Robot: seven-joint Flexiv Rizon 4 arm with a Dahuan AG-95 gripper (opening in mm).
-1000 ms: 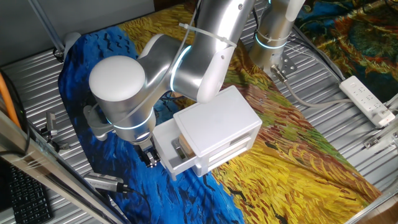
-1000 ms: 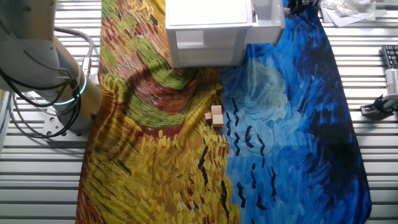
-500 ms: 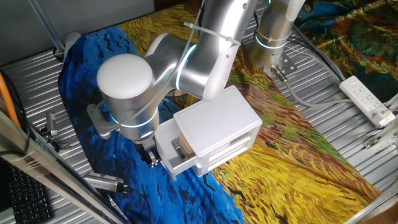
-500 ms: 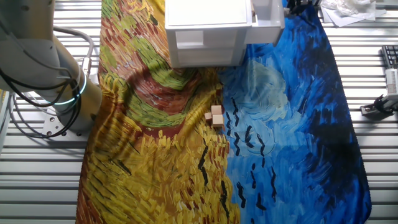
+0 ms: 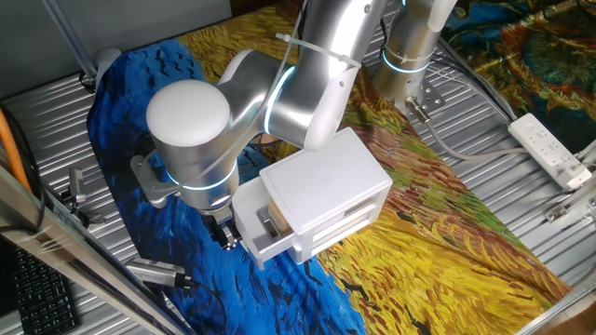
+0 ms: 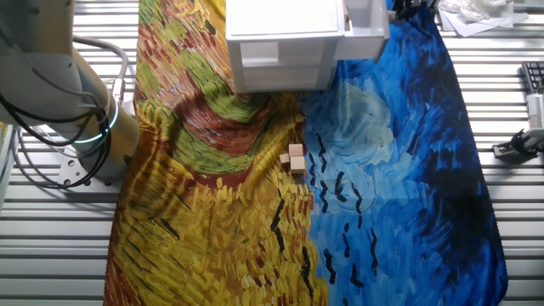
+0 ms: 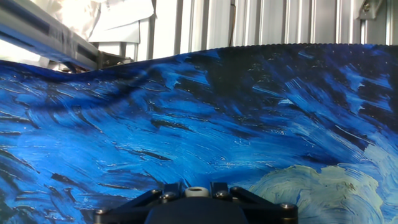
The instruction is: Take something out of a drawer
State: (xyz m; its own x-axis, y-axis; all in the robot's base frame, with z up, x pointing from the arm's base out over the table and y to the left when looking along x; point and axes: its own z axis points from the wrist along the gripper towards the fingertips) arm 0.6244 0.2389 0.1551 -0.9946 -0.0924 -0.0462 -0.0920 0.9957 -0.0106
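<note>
Here drawer [image 5: 265, 228] pulled out, wooden block [image 5: 274, 217] inside; hand [image 5: 223, 234] at its front, grip state unclear.

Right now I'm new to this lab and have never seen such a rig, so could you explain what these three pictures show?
The silver machine is a robot arm with a two-finger gripper at its end. Two pictures come from fixed cameras on different sides of the table. The third comes from a camera on the hand and shows mostly the blue part of the painted cloth. On the cloth stands a small white cabinet with its drawer open, and a light-brown wooden block shows inside. The gripper sits at the drawer's front; the pictures do not show whether it grips anything. A few small wooden pieces lie loose on the cloth.
</note>
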